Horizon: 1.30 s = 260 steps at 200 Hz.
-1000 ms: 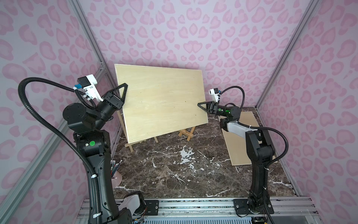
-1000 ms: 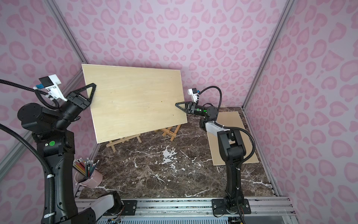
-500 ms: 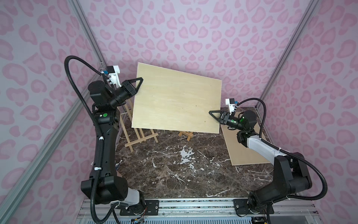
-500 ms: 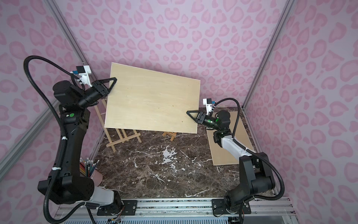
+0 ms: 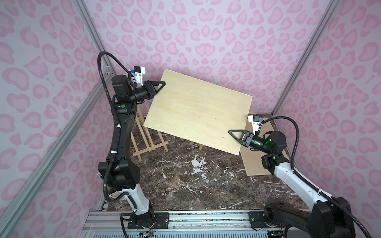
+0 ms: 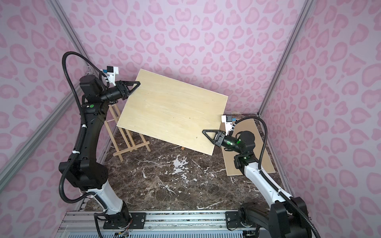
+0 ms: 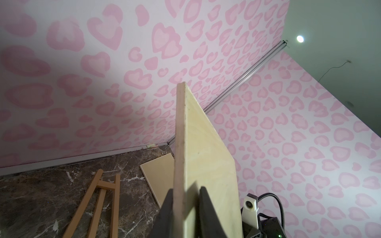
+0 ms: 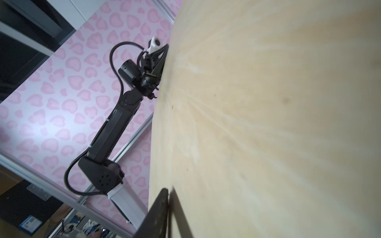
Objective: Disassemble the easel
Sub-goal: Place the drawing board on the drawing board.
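A large pale wooden board (image 5: pixel 198 111) (image 6: pixel 173 111) hangs tilted in the air, its right end lower, clear of the easel. My left gripper (image 5: pixel 162 83) (image 6: pixel 137 82) is shut on its upper left edge; the left wrist view shows the jaws (image 7: pixel 186 188) either side of the board (image 7: pixel 206 154). My right gripper (image 5: pixel 230 131) (image 6: pixel 204 131) is shut on the lower right corner. There one finger (image 8: pixel 162 197) lies on the board's face (image 8: pixel 268 123) and the other is hidden behind it. The bare wooden easel (image 5: pixel 144 134) (image 6: pixel 123 136) (image 7: pixel 99 197) stands at the back left, partly behind the board.
A second, browner panel (image 5: pixel 253 164) (image 6: pixel 266 156) (image 7: pixel 158 177) lies flat on the marble table (image 5: pixel 185 181) at the right, under my right arm. Pink patterned walls close in on three sides. A metal rail (image 5: pixel 206 218) runs along the front.
The board has come off the easel, travelled right and turned so its right end dips. Both arms moved with it, keeping their grip.
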Available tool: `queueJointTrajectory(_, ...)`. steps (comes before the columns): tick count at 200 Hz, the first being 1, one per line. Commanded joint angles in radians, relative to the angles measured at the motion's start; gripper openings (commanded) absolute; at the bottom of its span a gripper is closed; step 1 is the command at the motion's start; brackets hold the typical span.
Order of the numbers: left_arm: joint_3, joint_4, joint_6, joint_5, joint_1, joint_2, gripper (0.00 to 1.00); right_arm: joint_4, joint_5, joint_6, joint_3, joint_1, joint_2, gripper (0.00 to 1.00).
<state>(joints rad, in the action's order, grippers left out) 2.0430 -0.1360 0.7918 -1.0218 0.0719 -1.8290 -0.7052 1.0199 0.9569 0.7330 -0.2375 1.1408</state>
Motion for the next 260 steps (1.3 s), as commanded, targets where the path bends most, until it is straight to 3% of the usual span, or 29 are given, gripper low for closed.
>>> queueJointTrajectory(1,0.061,-0.052,-0.078,0.005,-0.051,-0.033,0.03,-0.237,0.114,-0.067,0.004,-0.032,-0.047,0.0)
queueJointTrajectory(46,0.143,-0.085,-0.1,-0.004,-0.068,-0.097,0.03,-0.318,0.099,0.078,0.005,-0.032,-0.08,0.0)
queueJointTrajectory(84,0.219,-0.095,-0.083,0.014,-0.069,-0.164,0.03,-0.246,-0.025,0.117,-0.009,-0.024,-0.152,0.0)
queueJointTrajectory(130,0.353,-0.039,0.014,0.006,-0.068,-0.27,0.03,-0.251,-0.141,0.299,-0.042,-0.016,-0.188,0.0)
queueJointTrajectory(194,0.358,0.034,0.09,0.018,-0.076,-0.312,0.02,-0.195,-0.255,0.383,-0.068,-0.002,-0.267,0.0)
queueJointTrajectory(260,0.357,0.029,0.066,0.017,-0.076,-0.277,0.03,-0.315,-0.099,0.458,-0.055,0.033,-0.185,0.0)
